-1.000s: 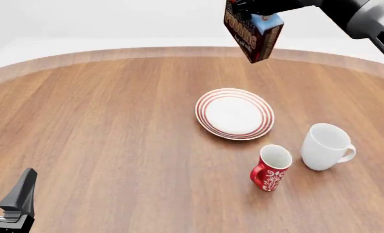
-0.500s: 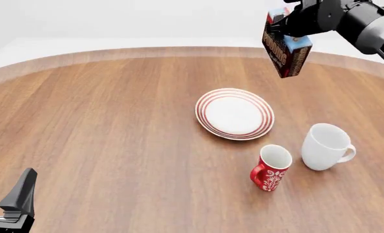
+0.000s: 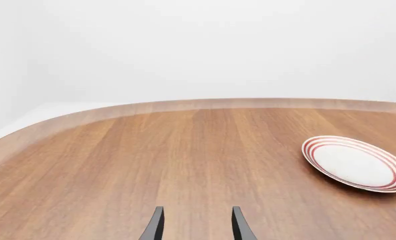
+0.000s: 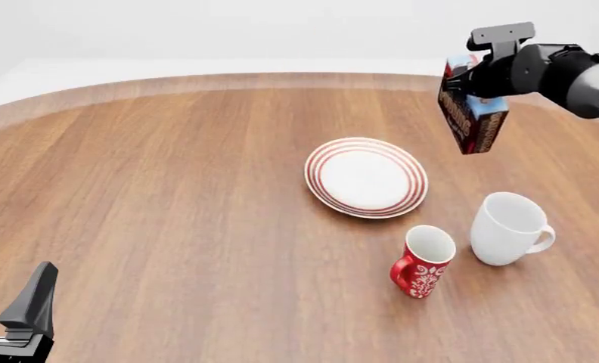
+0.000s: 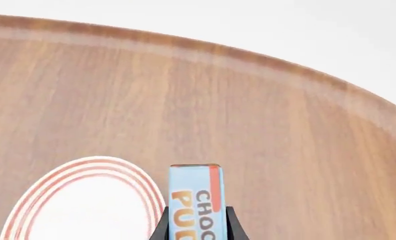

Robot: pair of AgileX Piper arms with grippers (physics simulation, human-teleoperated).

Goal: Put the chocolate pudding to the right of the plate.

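My right gripper (image 4: 471, 85) is shut on the chocolate pudding (image 4: 472, 113), a dark brown carton with a light-blue top, held in the air above the table to the far right of the plate (image 4: 366, 176). In the right wrist view the carton (image 5: 195, 200) sits between the fingers, with the plate (image 5: 84, 200) beside it below. The plate is white with red rings and also shows in the left wrist view (image 3: 356, 163). My left gripper (image 3: 195, 225) is open and empty, low over the near left of the table (image 4: 158, 212).
A red patterned mug (image 4: 422, 262) and a white mug (image 4: 507, 228) stand in front of the plate, toward its right. The left gripper's finger (image 4: 32, 306) shows at the front view's lower left corner.
My right gripper has carried the pudding to the right and downward, from behind the plate to its far right side. The left arm has not moved.
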